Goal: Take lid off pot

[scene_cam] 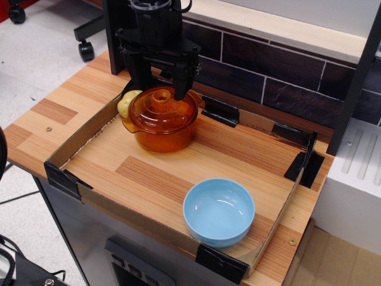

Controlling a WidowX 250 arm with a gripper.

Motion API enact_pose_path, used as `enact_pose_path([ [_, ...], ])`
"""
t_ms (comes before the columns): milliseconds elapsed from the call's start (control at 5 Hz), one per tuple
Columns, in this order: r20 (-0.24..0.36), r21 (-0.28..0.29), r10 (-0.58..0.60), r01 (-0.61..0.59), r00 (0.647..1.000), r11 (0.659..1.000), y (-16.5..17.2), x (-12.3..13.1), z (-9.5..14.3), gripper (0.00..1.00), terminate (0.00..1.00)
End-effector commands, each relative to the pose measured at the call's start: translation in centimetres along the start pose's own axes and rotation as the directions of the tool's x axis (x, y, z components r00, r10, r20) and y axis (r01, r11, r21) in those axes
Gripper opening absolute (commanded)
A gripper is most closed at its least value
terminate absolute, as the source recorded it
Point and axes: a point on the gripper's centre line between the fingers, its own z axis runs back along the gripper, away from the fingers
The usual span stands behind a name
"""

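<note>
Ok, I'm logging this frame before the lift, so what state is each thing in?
lid: on the pot, closed, not lifted
pot: upright, covered
hand: open, fingers straddling the lid's knob
blue bowl: upright, empty
yellowish object: behind the pot, partly hidden

Wooden table, light striped top, carries a shallow cardboard tray with black taped corners. Inside the tray: amber pot at the far left corner, a yellowish item just behind it, blue bowl well apart, near right corner.
</note>
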Motion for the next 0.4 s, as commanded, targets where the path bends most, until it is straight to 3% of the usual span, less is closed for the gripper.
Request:
enact_pose_path([
  [0,0.019,0.012,0.001,-0.001,1.000,1.000,-1.08,-1.38,-1.26,1.00,0.00],
  [200,0.013,0.016,0.003,-0.003,1.000,1.000,-1.39,-1.47,-1.93,1.00,0.00],
])
